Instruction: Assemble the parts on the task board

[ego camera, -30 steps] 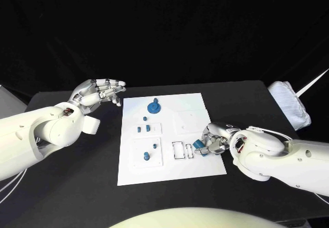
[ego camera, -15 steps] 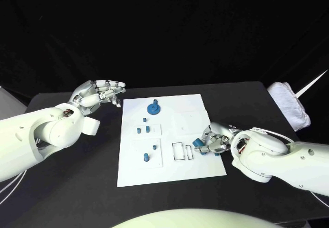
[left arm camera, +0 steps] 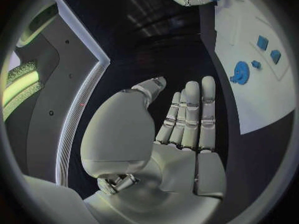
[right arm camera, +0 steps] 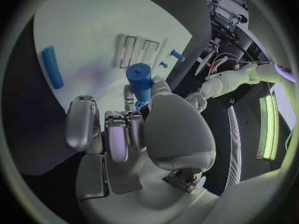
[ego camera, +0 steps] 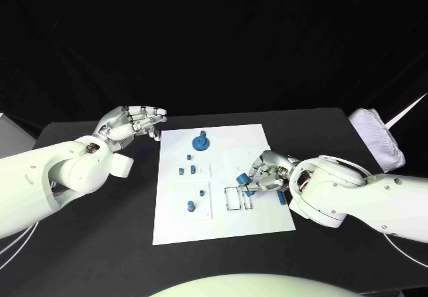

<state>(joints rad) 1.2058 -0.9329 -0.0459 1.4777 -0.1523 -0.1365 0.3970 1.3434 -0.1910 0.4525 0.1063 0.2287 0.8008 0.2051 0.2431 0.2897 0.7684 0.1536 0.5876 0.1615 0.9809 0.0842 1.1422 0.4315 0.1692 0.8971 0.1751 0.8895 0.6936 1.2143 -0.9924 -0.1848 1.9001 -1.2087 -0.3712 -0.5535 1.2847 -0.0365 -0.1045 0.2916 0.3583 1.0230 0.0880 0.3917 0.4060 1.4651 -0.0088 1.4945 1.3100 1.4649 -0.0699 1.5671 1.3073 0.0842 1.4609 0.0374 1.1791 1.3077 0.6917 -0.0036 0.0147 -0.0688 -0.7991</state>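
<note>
Midway, by my guess | right hand pinches peg over board slots | left hand spread, idle | bar still loose

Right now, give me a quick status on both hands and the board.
Left hand open, off the task board. Right hand holds a blue cylinder over the rectangular slots. Blue bar lies loose nearby.

The desk shows a matt black top, and the task board on it looks like smooth, flat white plastic with a dull sheen. The blue cylinder part reads as matt moulded plastic, and each robot hand has silver metal joints behind glossy white arm shells. At the desk's far right lies a white cloth, ribbed and soft-looking.
</note>
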